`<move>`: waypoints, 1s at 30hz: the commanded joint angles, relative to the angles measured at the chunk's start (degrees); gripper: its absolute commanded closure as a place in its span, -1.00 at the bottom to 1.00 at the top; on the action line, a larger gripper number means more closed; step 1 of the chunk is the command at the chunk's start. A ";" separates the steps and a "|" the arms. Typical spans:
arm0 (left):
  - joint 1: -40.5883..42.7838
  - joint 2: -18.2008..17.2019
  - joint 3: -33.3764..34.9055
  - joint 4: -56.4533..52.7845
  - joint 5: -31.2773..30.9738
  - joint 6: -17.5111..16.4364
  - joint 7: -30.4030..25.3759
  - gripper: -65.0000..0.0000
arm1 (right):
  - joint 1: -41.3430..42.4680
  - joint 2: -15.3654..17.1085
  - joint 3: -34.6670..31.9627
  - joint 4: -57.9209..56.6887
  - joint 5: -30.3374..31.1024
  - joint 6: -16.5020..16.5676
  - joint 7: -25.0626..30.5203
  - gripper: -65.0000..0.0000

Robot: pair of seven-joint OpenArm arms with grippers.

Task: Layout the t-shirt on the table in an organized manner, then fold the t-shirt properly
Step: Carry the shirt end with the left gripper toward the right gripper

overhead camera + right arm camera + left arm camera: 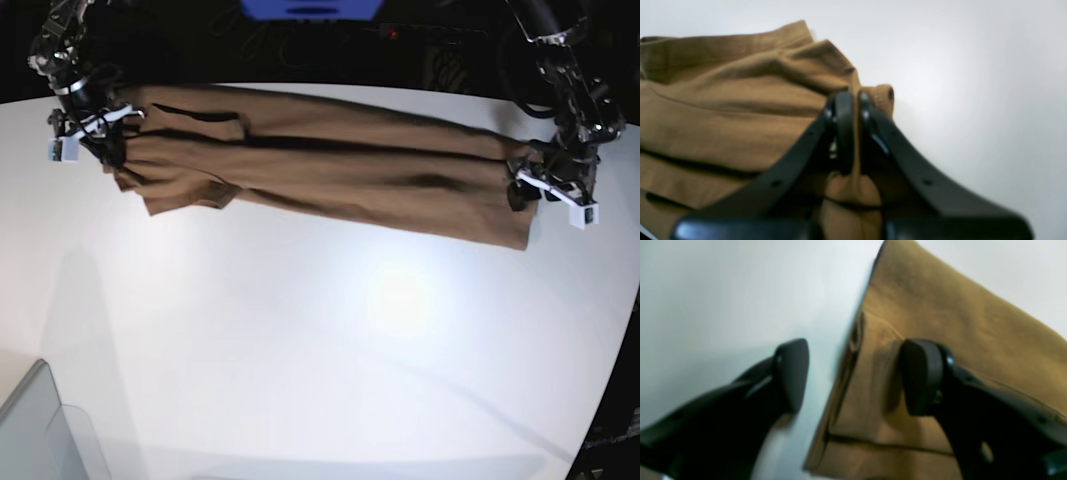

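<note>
Bench point(330, 340): large white top, carries everything. T-shirt point(330, 165) lies along the bench's far edge as a long narrow band, already doubled lengthwise; long axis runs side to side, sleeve-and-collar end toward the right hand point(851, 100), hem end toward the left hand point(853, 373). Right hand clenched on a bunch of fabric at its end of the t-shirt. Left hand released, jaws wide, straddling the hem-end corner, one finger point(923, 376) over cloth, the other over bare bench. Judgement: to fold well, regrip that corner square, keep the band taut between both hands, and carry one end over the other with edges matched.
</note>
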State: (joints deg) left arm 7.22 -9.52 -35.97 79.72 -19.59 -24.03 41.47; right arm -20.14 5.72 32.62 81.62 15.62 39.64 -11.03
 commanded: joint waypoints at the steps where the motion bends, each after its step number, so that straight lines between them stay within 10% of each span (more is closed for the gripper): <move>1: 0.12 -0.20 -0.03 -0.12 0.65 0.43 2.26 -0.13 | 0.40 0.75 0.21 0.70 0.52 0.36 0.87 1.00; 8: 0.03 -0.20 -0.03 -1.61 0.56 0.34 2.26 0.76 | 2.16 0.39 0.21 0.62 -4.06 0.36 0.87 1.00; 30: 6.80 5.78 -0.03 30.47 0.56 0.43 2.97 0.99 | 6.12 -1.10 -8.93 0.53 -6.34 0.36 0.79 1.00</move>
State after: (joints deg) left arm 14.31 -3.25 -35.88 108.92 -18.22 -23.62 46.11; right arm -14.06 4.03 23.46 81.47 8.75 39.64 -11.35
